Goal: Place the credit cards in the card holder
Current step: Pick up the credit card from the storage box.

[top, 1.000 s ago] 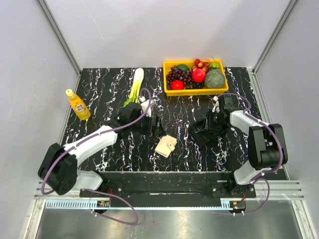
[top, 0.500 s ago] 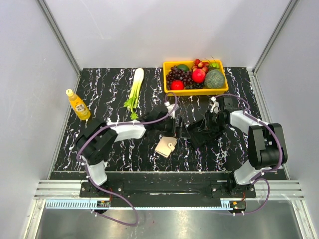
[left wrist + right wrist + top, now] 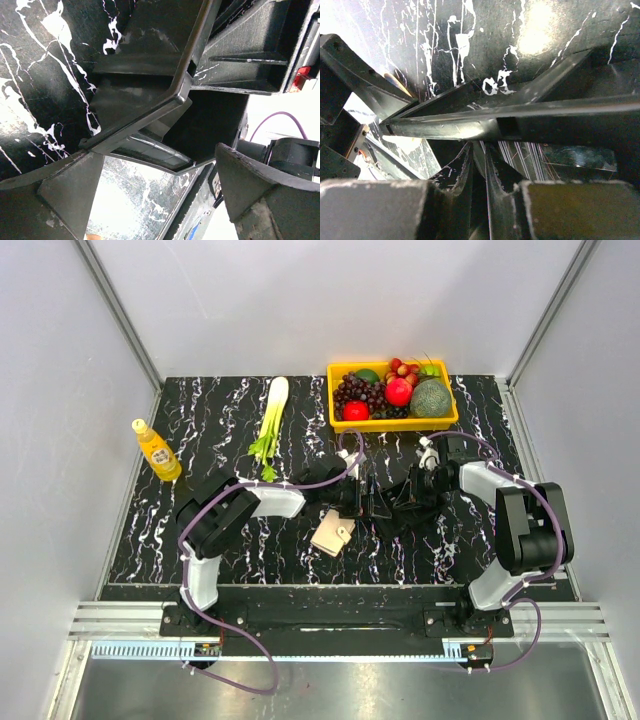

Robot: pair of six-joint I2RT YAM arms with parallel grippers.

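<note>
- At the middle of the table [image 3: 200, 410], both arms meet over a black plastic piece [image 3: 392, 510]. The credit cards are probably kept on or under it, which would explain why both arms come here first.
- On one side, the left fingers [image 3: 65, 195] stand wide apart and hold nothing. The black piece lies just in front of them, so I judge they are ready to steady it or to receive something.
- On the other side, the right fingers [image 3: 570, 210] are drawn close together, with a thin dark edge standing in the narrow gap between them. Whether they already pinch it, I cannot tell.
- Under the black piece, the left wrist view shows a flat glossy sheet [image 3: 150, 150]. It may be a card, but there is too much glare to be sure.
- Nearer to the arm bases, the card holder [image 3: 333, 533] lies flat on the table, just beside the left wrist. It looks folded shut with its clasp tab on top, and no fingers touch it. It must be opened for the task, so most of the work seems left.
- Farther back and well apart are a yellow tray [image 3: 392, 424] of fruit and a green stalk vegetable [image 3: 272, 415]. A yellow bottle [image 3: 157, 452] stands at the left edge. None of them blocks the work.
- What stands in the way is the crowding. Two wrists and the black piece are packed together, and the left arm passes close above the card holder, so a reach to it could bump.
</note>
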